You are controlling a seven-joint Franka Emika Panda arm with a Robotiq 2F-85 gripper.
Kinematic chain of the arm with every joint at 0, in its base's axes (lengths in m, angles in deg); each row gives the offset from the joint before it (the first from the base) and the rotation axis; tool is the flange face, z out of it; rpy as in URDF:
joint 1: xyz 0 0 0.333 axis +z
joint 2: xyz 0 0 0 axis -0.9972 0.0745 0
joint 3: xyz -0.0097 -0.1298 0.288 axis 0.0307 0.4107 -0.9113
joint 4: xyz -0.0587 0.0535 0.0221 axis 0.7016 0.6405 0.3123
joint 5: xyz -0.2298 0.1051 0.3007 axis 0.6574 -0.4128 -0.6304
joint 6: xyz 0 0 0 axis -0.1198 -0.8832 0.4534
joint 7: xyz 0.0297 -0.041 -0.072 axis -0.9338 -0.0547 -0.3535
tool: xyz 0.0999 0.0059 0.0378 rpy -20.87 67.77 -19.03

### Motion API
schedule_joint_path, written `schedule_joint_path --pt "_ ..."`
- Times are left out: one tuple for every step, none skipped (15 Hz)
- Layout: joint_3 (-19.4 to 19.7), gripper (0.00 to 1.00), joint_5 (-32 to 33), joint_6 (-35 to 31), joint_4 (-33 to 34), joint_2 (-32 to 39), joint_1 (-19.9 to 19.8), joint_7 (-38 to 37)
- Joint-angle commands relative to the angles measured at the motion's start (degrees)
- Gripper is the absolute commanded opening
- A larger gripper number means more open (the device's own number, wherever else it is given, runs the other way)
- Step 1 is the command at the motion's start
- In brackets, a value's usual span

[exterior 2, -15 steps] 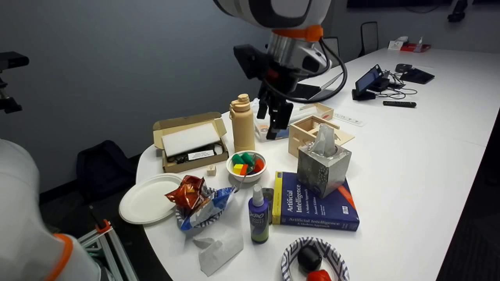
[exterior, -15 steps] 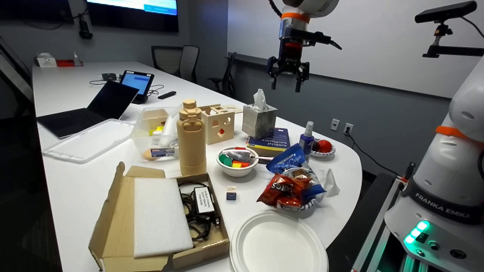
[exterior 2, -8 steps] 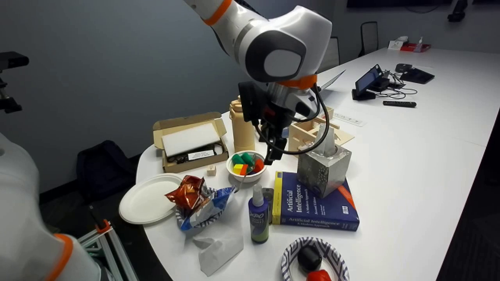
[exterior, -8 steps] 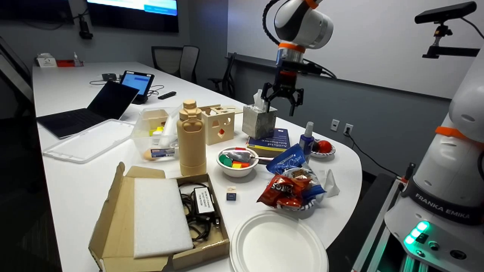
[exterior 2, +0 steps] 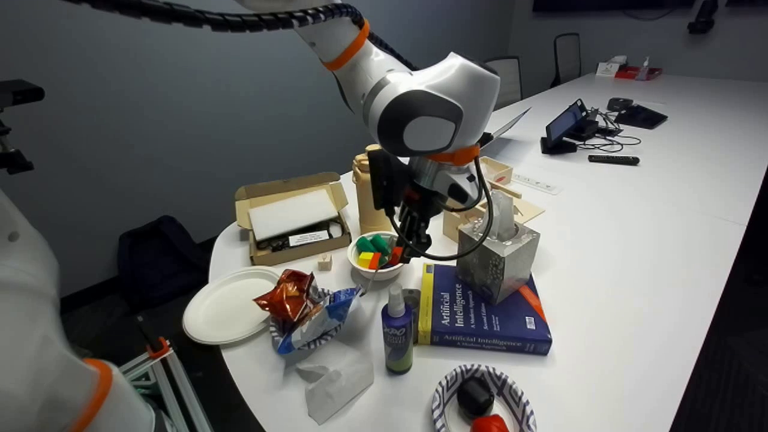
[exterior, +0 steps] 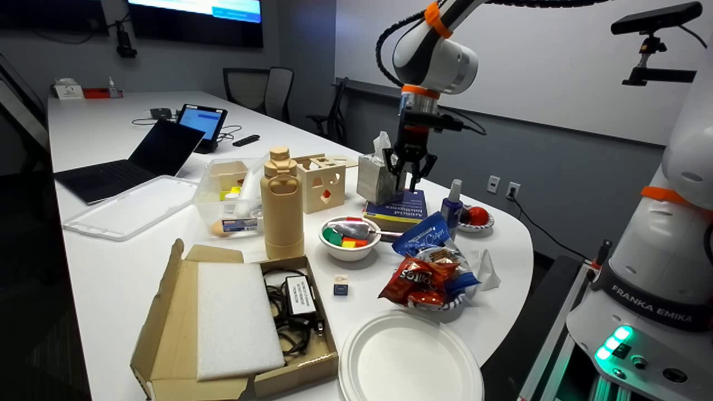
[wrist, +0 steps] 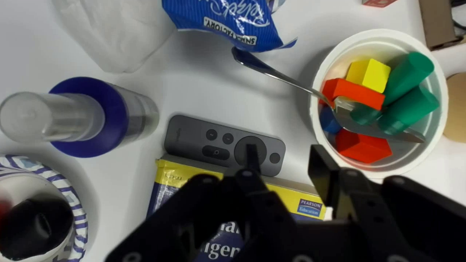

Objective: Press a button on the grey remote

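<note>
The grey remote lies flat on the table in the wrist view, along the yellow spine edge of a book. Its round pad is partly covered by one of my fingers, seen from above. In an exterior view, only part of the grey remote shows behind the spray bottle. My gripper is partly open with nothing between its fingers. An exterior view has the gripper pointing down above the book, clear of the table. Whether any fingertip is near the remote's height cannot be told from the wrist view.
Close around are the blue book with the tissue box on it, the tall spray bottle, and a white bowl of blocks with a spoon jutting out. Chip bags stand nearby.
The arm has come down from high above the table to just over the book and bowl. Its jaws have drawn closer together but still leave a gap.
</note>
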Motion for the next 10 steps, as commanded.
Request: schedule_joint_path --pt "-0.33 0.12 -1.3 -3.4 -0.86 2.36 0.84 -0.77" --pt "-0.43 0.04 -1.42 -3.96 -0.73 3.25 0.98 -0.69" --pt "-0.55 0.01 -1.28 -4.51 -0.4 4.46 1.14 -0.61" --pt "-0.61 0.0 -1.09 -4.93 -0.24 5.35 1.3 -0.8" --pt "-0.73 0.0 -1.36 -5.45 -0.06 6.28 1.38 -0.64" --pt "-0.86 0.0 -1.28 -5.58 0.19 7.19 1.49 -0.75" --pt "-0.97 0.0 -1.31 -5.84 0.47 8.35 1.57 -0.61" --pt "-1.1 0.0 -1.54 -5.94 0.53 9.01 1.61 -0.51" --pt "-1.25 0.0 -1.95 -6.33 0.48 9.71 1.63 -0.37" --pt "-1.41 0.0 -2.27 -6.7 0.45 10.3 1.63 -0.22"
